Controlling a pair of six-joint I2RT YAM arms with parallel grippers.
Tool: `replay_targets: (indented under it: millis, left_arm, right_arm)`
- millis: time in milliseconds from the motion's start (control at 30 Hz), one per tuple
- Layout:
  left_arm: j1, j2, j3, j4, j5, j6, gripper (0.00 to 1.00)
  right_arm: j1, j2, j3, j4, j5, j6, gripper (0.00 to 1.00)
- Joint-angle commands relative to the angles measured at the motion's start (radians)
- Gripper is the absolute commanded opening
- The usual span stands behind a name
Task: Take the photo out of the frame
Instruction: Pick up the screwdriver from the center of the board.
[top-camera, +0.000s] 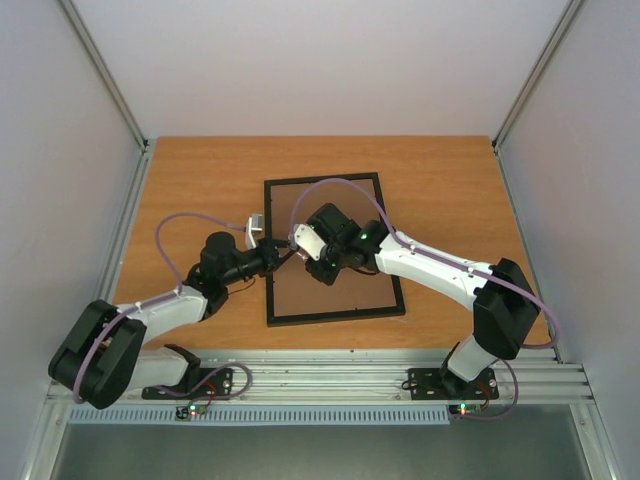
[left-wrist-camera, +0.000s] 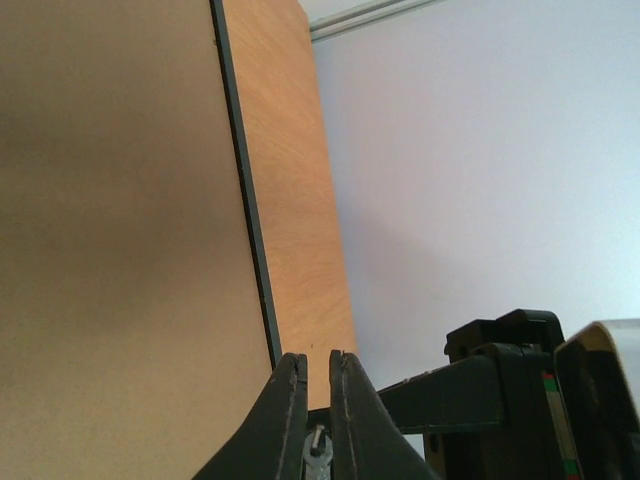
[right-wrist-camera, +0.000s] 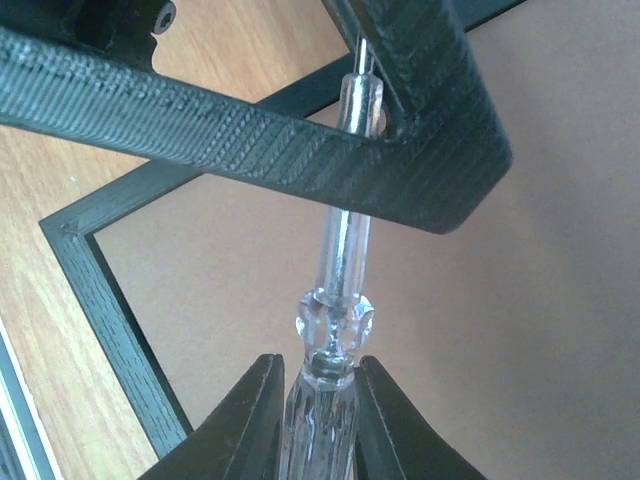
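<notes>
The table (top-camera: 200, 180) is occupied at its middle by the frame (top-camera: 335, 316), which is laid back side up with its long axis running away from the arm bases. Its opening is filled by the brown backing board (top-camera: 350, 290). The photo cannot be seen in any view. It is judged to lie under that board, so below both claws rather than beside them.

Both claws are met over the left half of the frame, close to its left edge. The left gripper (left-wrist-camera: 318, 355) is clenched, and in the right wrist view its fingers are seen pinched on the thin metal end of a screwdriver (right-wrist-camera: 338, 250). The right gripper (right-wrist-camera: 318, 362) is set around the clear handle, with both fingers apparently against it; how firmly it is held cannot be told.

The tool's long axis runs from one claw to the other, above the board. The left arm is the nearer to the frame's left edge, where the board would probably be pried up.
</notes>
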Motion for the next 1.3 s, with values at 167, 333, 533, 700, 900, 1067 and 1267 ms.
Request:
replay_targets:
  millis: [167,333,533,700,900,1067,1267]
  left_arm:
    - [-0.005,-0.051,-0.032,0.095,-0.032,0.031,0.01]
    - [-0.005,-0.067,-0.052,0.091,-0.070,0.026,0.01]
    - [-0.004,-0.074,-0.054,0.037,-0.094,0.037,0.12]
    - [0.021,-0.130,-0.032,-0.182,-0.131,0.086,0.32]
    - [0.133,-0.253,0.024,-0.570,-0.199,0.215,0.39]
    - [0.231,-0.228,0.053,-0.728,-0.153,0.288,0.42]
    - [0.236,-0.113,0.068,-0.748,-0.134,0.317,0.43]
  right_arm:
    - [0.001,-0.016,0.025,-0.044,-0.031,-0.022,0.19]
    - [-0.003,-0.013,0.029,-0.061,-0.003,-0.032,0.15]
    - [-0.010,0.024,0.079,-0.116,0.010,-0.066,0.01]
    - [-0.011,0.097,0.162,-0.239,0.048,-0.147,0.01]
    - [-0.027,0.165,0.223,-0.351,0.018,-0.232,0.01]
    - [-0.027,0.219,0.275,-0.404,0.003,-0.297,0.01]
    - [-0.020,0.301,0.336,-0.444,0.116,-0.361,0.01]
